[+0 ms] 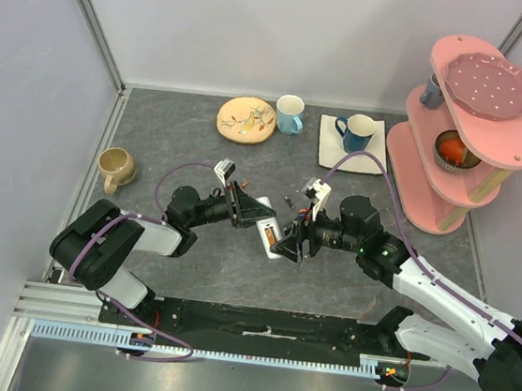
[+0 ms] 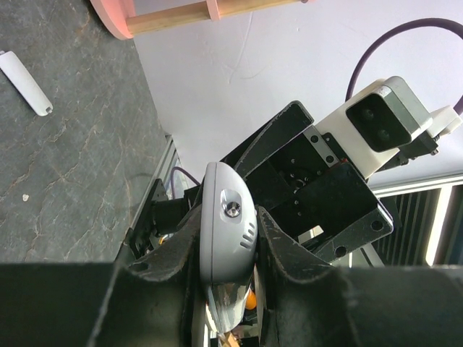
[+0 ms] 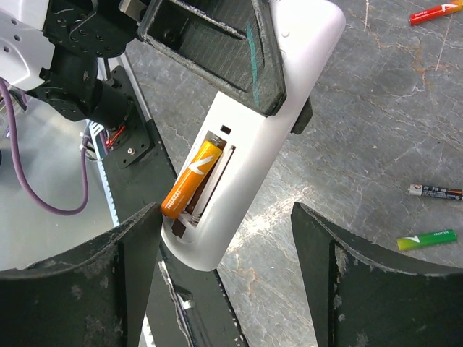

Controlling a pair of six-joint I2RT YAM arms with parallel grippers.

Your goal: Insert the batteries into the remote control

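The left gripper is clamped on the remote control at centre frame. The right gripper, fingers wide apart, flanks its lower end, where an orange battery sits tilted in the compartment.

A battery sits, perhaps not fully seated, in the remote control, loose batteries beside it.
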